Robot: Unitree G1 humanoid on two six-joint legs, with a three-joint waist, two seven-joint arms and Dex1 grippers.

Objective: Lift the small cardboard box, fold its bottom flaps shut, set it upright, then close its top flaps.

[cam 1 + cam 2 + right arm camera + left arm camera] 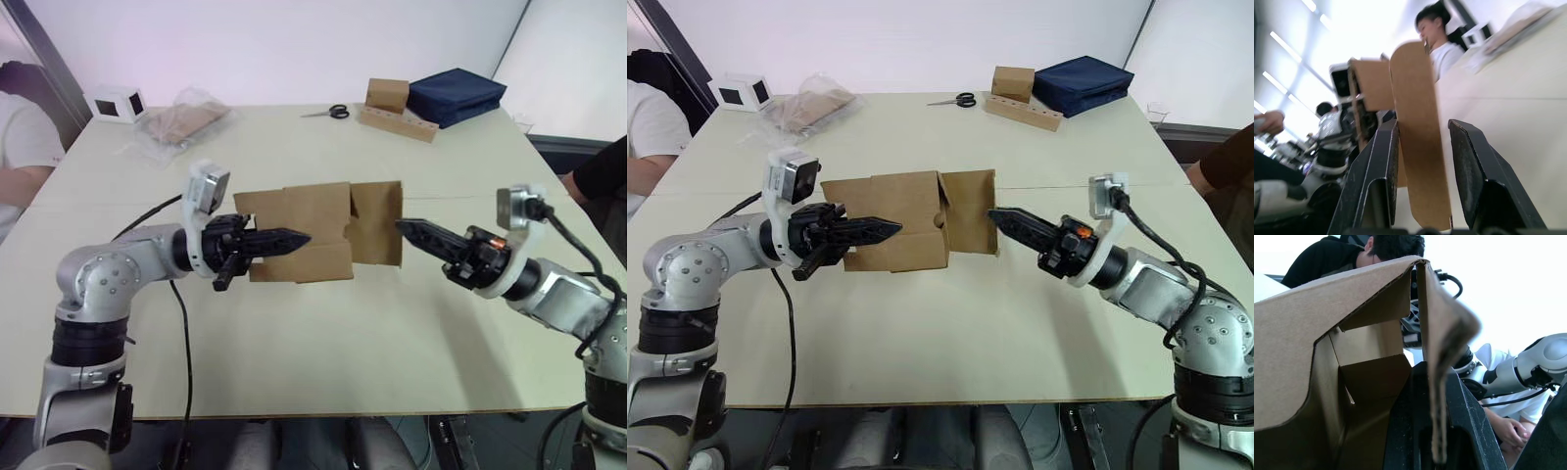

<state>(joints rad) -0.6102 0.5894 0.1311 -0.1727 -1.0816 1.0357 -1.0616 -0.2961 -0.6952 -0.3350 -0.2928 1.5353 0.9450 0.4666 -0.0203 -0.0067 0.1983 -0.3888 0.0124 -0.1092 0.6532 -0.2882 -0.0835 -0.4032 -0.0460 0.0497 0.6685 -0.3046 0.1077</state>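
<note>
Small cardboard box (pixel 318 232) hangs above the middle of the table (pixel 323 333), between both arms. The left gripper (pixel 292 238) is clamped on a panel at its left side, while the right gripper (pixel 409 228) reaches the right-hand flap with its fingers apart. The right wrist view shows that flap standing between those fingers (pixel 1374 171); the left wrist view looks into the box's hollow interior.
</note>
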